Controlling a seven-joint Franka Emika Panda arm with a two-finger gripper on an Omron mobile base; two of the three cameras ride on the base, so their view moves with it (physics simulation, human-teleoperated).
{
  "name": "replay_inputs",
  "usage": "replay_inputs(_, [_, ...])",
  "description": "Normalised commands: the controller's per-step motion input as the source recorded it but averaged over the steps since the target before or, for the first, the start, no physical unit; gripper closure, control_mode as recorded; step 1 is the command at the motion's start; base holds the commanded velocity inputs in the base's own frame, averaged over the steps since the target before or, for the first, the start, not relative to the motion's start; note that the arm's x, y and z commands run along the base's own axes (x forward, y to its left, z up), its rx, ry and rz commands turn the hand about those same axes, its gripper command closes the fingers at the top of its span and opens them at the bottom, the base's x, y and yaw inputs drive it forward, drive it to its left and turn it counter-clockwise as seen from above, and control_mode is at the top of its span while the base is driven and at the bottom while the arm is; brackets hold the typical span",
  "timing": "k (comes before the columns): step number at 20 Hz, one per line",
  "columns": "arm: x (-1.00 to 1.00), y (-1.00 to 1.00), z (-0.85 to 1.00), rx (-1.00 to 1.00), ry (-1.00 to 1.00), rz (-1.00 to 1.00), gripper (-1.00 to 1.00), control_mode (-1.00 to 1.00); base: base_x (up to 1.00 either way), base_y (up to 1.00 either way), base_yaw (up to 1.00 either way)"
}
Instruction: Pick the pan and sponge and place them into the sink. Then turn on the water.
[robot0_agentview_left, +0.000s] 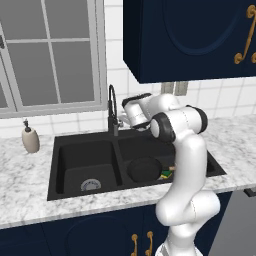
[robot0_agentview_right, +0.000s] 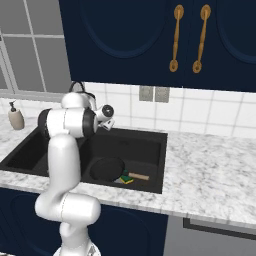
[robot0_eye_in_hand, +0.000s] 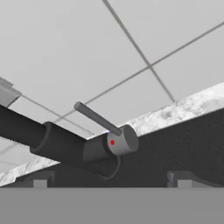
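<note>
The pan (robot0_agentview_left: 145, 169) is lying flat on the floor of the right basin of the sink (robot0_agentview_left: 85, 141), with its brown handle (robot0_agentview_right: 138, 176) pointing toward the right wall of the basin. The sponge (robot0_agentview_right: 126, 179) is lying in the same basin, green face up, touching or just beside the pan rim where the handle begins; in the left base view the arm is partly covering the handle. The left basin is holding nothing but its silver drain (robot0_agentview_left: 90, 184).

The arm is reaching over the sink toward the faucet (robot0_agentview_left: 112, 111), which is standing at the back edge of the sink between the two basins. The fingers (robot0_eye_in_hand: 112, 186) are standing spread wide apart and are gripping nothing. In the hand view, the two finger tips are rising at the bottom edge, one on each side, and the faucet body is lying between and just beyond them. The faucet's thin grey lever (robot0_eye_in_hand: 97, 118) is projecting from its round cap, which is carrying a small red dot. The fingers are not touching the lever.

No stream is running from the faucet. A beige soap dispenser (robot0_agentview_left: 30, 137) is standing on the marble desk (robot0_agentview_left: 20, 180) to the left of the sink.
</note>
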Motion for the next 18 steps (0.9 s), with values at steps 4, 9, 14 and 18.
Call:
replay_inputs(4, [0.32,0.09,-0.26,0.0,0.0,0.0,-1.0,-1.0,0.0,0.0,0.0])
replay_inputs(9, [0.33,0.0,-0.15,0.0,0.01,0.0,-1.0,-1.0,0.0,0.0,0.0])
replay_inputs(14, [0.35,0.0,-0.17,0.0,0.01,0.0,-1.0,-1.0,0.0,0.0,0.0])
replay_inputs(18, [0.24,0.04,-0.18,0.0,0.0,0.0,-1.0,-1.0,0.0,0.0,0.0])
